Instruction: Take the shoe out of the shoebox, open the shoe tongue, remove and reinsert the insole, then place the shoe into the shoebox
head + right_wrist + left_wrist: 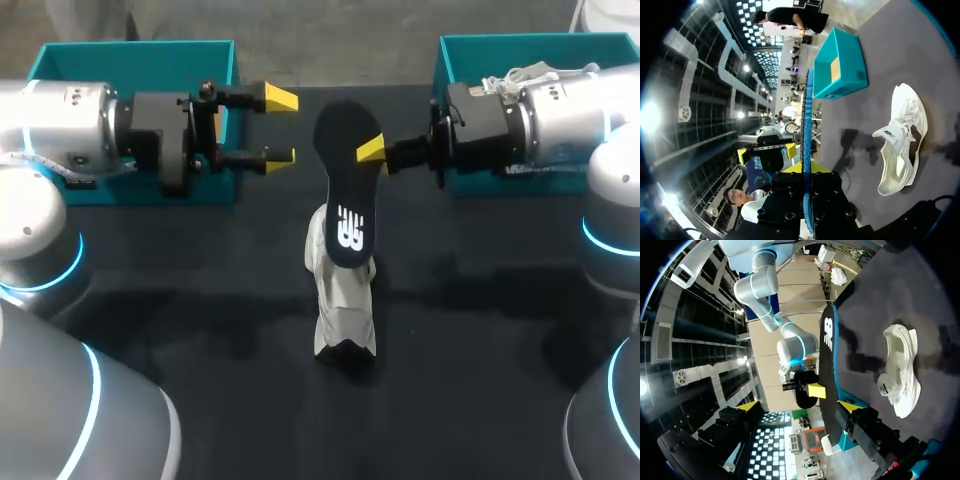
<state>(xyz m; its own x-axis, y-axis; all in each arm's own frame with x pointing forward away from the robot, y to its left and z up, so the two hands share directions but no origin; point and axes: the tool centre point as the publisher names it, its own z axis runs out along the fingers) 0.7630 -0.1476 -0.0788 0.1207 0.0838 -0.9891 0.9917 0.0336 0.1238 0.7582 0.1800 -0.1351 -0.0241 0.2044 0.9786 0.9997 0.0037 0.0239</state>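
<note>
Shoe (343,300) first: it sits on the table (200,300) between the two arms, out of either box, white and upright on its sole with the opening showing in the wrist views. The insole (347,180) is out of it, held in the air above it by the right gripper (370,152), whose fingers pinch it from both sides near one end (the right wrist view shows it edge-on between them). The left gripper (280,128) hangs just beside the insole with its fingers spread and nothing in them. The left box (130,55) and right box (480,50) stand at the far side of the table, well apart from the shoe. I judge the removal half of the insole step done and the reinsertion about to begin. That calls for turning the insole so one end points into the opening, then lowering and sliding it along the sole. The free left gripper would do well to steady the shoe or hold the tongue back, since a shoe lying loose may slide under the push.
</note>
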